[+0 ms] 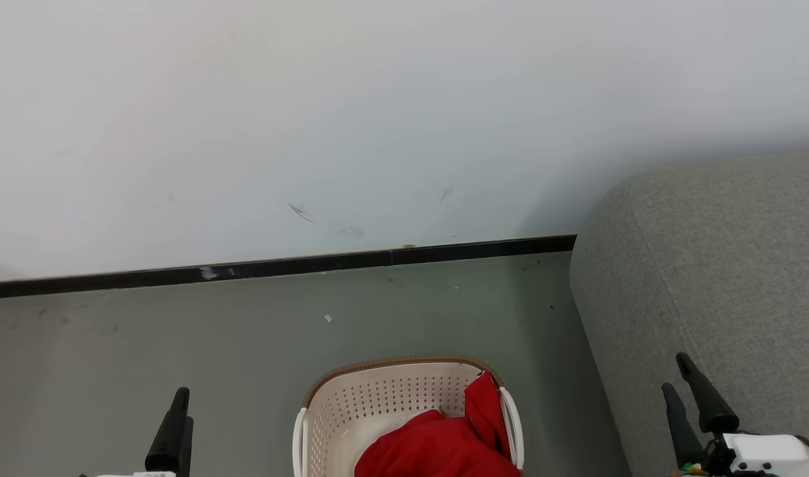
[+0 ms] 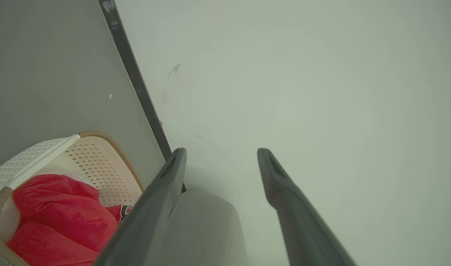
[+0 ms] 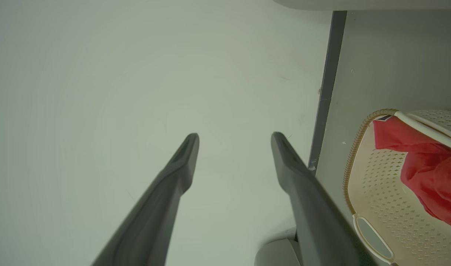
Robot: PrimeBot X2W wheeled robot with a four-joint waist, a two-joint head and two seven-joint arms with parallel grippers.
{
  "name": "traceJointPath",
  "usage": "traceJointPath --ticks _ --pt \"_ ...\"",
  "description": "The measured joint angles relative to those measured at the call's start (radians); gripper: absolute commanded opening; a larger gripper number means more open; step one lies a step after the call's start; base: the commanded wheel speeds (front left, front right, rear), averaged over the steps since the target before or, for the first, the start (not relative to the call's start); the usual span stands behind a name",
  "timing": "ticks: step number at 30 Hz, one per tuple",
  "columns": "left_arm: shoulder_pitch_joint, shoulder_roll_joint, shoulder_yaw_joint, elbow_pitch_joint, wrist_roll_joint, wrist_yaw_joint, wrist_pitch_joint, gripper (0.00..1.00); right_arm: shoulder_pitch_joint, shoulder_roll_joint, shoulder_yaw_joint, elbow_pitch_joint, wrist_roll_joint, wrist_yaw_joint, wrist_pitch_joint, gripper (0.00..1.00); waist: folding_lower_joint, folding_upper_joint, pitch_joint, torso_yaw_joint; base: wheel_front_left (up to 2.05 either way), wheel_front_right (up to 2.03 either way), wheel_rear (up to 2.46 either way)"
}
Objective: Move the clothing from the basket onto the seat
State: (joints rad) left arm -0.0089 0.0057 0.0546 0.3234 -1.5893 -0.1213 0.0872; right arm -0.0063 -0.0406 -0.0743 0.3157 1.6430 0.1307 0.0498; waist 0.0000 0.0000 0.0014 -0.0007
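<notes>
Living room: grey seat (image 1: pixel 709 278), laundry basket (image 1: pixel 391 397).

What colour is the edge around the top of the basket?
Brown, with a woven look. The basket rim shows best in the right wrist view.

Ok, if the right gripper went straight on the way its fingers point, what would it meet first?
Likely the plain white wall: the right gripper, open, aims at it, clear of the black skirting strip and the cream perforated plastic basket. Nothing shows between; depth is unclear.
</notes>
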Motion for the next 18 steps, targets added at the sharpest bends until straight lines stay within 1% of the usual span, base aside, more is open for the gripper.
traceJointPath --ticks 4,11,18 --pt "0.000 0.000 -0.009 -0.009 0.021 0.000 -0.012 1.00 0.000 0.000 0.007 -0.012 -0.023 0.000 -0.013 1.00 0.0000 0.0000 0.000 -0.001 0.00 0.00 0.00" --pt "-0.002 0.003 -0.031 -0.022 0.096 0.006 -0.037 1.00 0.000 0.000 0.012 -0.024 -0.113 0.000 -0.035 1.00 0.0007 0.0000 -0.002 -0.003 0.00 0.00 0.00" --pt "-0.005 0.006 -0.034 -0.054 0.208 0.023 -0.063 1.00 0.000 -0.001 0.013 -0.051 -0.236 0.000 -0.054 1.00 0.0045 0.0000 -0.004 -0.003 0.00 0.00 0.00"
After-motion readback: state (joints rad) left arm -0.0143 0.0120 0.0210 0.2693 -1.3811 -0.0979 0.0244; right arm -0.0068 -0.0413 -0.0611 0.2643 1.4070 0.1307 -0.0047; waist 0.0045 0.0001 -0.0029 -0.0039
